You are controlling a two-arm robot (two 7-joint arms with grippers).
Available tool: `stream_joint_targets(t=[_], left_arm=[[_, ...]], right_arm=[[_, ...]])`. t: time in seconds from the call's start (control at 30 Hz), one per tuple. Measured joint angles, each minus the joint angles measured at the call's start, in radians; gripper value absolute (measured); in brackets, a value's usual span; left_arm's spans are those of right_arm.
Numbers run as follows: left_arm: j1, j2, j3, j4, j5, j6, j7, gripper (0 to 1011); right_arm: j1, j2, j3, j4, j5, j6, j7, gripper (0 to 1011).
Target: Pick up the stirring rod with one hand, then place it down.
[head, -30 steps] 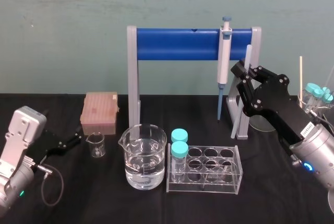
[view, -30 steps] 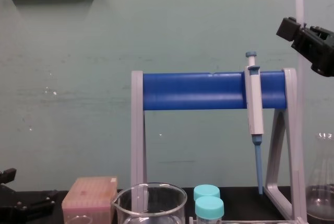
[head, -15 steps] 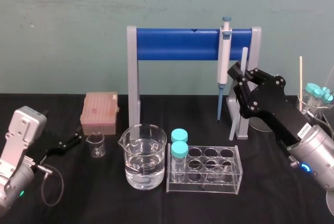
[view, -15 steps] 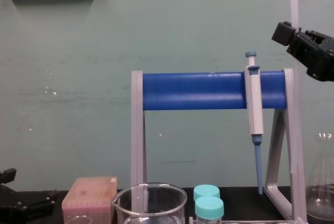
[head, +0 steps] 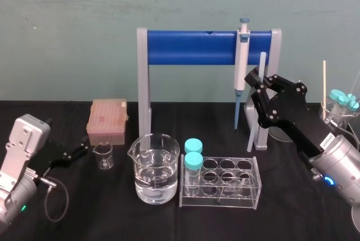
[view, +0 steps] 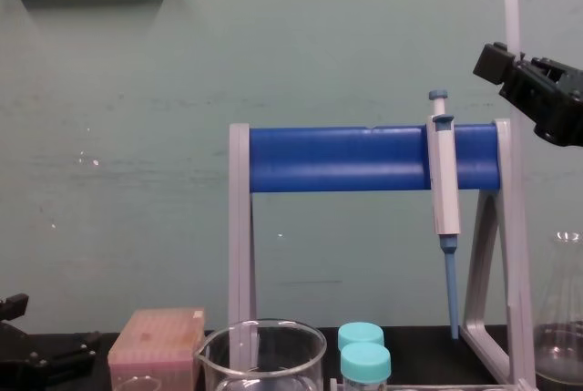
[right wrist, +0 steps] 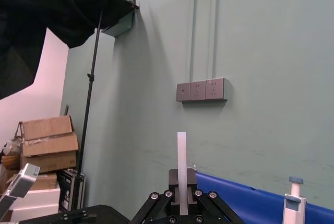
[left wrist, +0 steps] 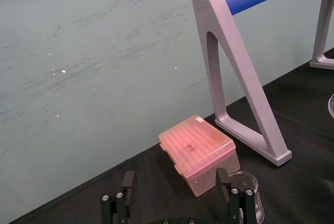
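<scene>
**Rod clamped in right gripper, near-upright beside the pipette stand**

Right gripper: sits right of centre in the head view, just in front of the right leg of the pipette stand. Its black fingers are closed on the stirring rod. The grip falls in the rod's upper part, with a short length standing clear above the fingers.

Stirring rod: nearly vertical, with the top leaning slightly toward the right of the frame. Its lower length runs down across the stand's right leg to a point near the right rear corner of the test tube rack. Cannot tell whether the lower end touches the worktop.

Chest view: the rod rises at the upper right, above the blue crossbar. The right gripper is clamped on it just above bar height.

Right wrist view: the rod stands straight up out of the gripper against the green wall.

Pipette: hangs on the crossbar, just to the left of the rod and apart from it.

Left gripper: rests low on the worktop at the left of the head view. It is near the pink tip box and the small beaker. In the left wrist view its fingers stand apart with nothing between them.

Large beaker: holds clear liquid and sits at lower centre, just left of the rack. Two teal-capped tubes stand at the rack's left end.
</scene>
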State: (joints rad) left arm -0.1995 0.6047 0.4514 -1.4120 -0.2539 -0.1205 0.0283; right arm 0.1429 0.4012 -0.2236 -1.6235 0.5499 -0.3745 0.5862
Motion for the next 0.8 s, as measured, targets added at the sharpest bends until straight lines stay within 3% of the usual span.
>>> stream_joint_targets(t=[0.8], left_arm=[[0.0,0.0,0.0,0.0,0.0,0.0,0.0,1000]], right_arm=[[0.009,-0.001,-0.006,0.01,0.002,0.003,0.002,70]])
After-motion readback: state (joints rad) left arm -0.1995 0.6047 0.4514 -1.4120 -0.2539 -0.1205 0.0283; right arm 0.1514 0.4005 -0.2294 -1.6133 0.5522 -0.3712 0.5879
